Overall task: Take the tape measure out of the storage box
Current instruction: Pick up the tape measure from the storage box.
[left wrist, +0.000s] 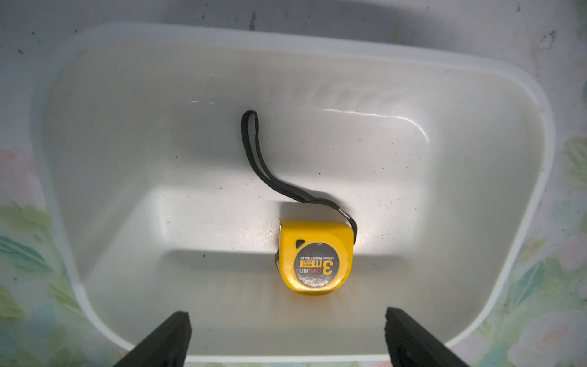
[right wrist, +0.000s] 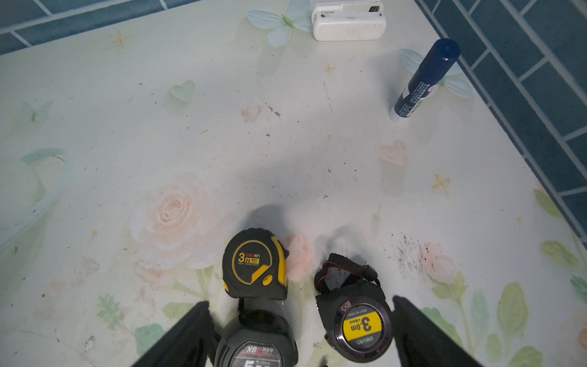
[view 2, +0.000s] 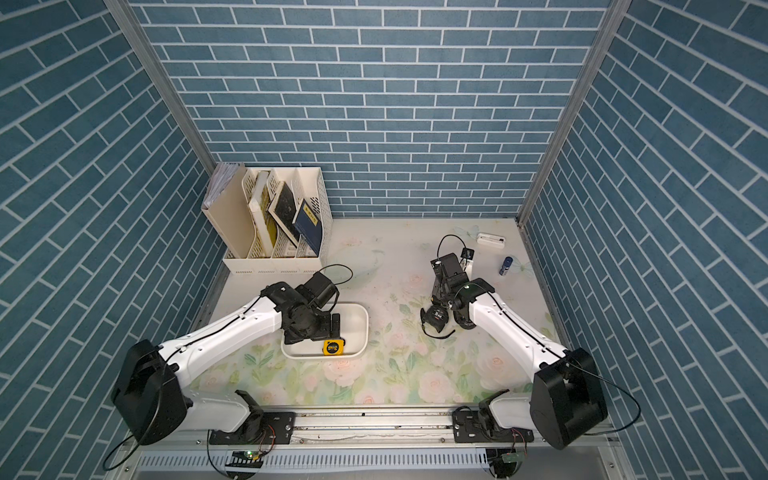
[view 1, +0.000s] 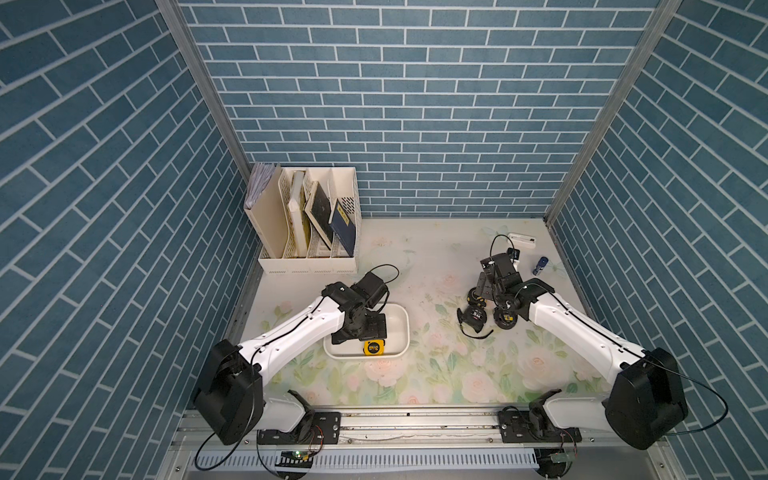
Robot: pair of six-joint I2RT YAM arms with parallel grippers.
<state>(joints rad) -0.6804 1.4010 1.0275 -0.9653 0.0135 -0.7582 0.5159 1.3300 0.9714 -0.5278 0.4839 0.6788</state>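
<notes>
Left wrist view: the yellow tape measure [left wrist: 316, 257] lies flat, label up, inside the storage box [left wrist: 540, 159], close to one wall; its black wrist strap [left wrist: 254, 152] trails toward the box's middle.
Left gripper [left wrist: 287, 316]: spread wide and empty, above the box.
Step in hand: probably the descent. Straddle the yellow case's edges, clear of the box wall and the strap.
Right gripper [right wrist: 300, 303]: spread, gripping nothing, well apart from the box, over black tape measures [right wrist: 254, 263].
Writing: yellow label "3m", "POCKET RULER"; black ones "3m", "3.0m", "XB".
</notes>
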